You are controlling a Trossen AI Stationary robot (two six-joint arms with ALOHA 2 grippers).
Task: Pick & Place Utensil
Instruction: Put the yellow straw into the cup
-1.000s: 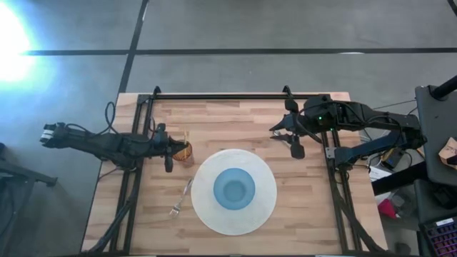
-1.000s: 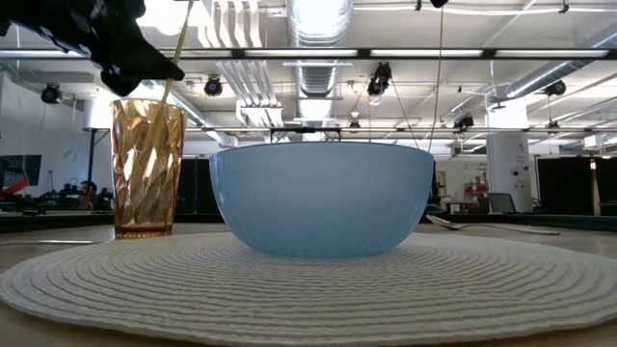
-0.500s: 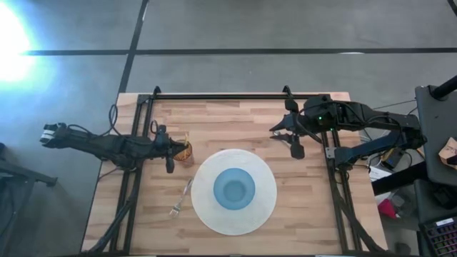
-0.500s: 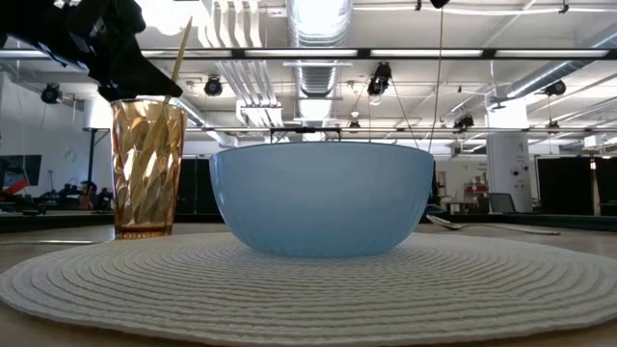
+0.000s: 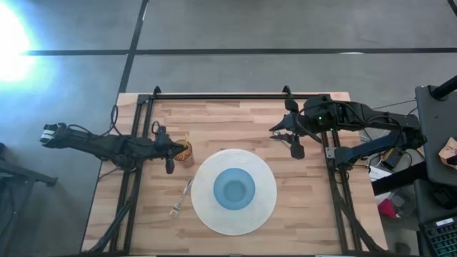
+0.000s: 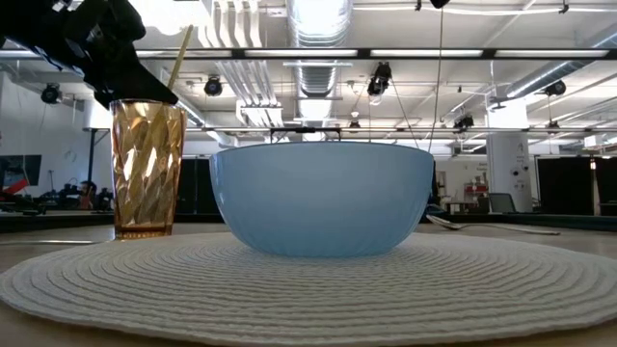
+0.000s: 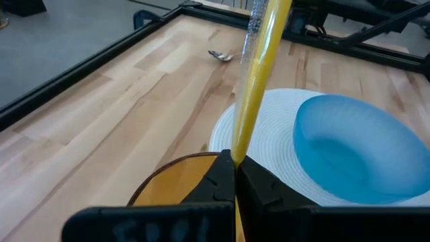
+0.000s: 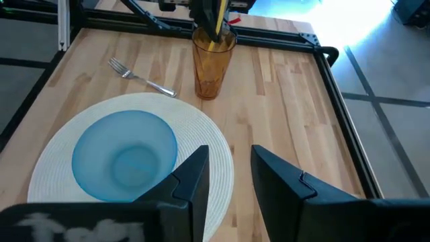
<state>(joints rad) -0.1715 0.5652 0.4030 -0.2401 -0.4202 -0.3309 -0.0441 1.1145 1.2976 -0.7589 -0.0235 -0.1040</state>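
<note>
Left wrist view: left gripper (image 7: 235,176) pinches a yellow straw (image 7: 259,74) above the amber cup (image 7: 176,176). Right gripper (image 8: 230,176) waits, fingers spread, past the blue bowl (image 8: 124,156).

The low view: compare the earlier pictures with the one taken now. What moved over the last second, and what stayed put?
The left pincer, shut on the yellow straw, crept lower over the amber cup, tipping the straw's top to the right; the straw's lower end is in the cup. The right pincer, blue bowl, white mat and fork stayed as they were.

bright overhead light, floor glare (image 5: 11,39) (upper left), sharp focus
</note>
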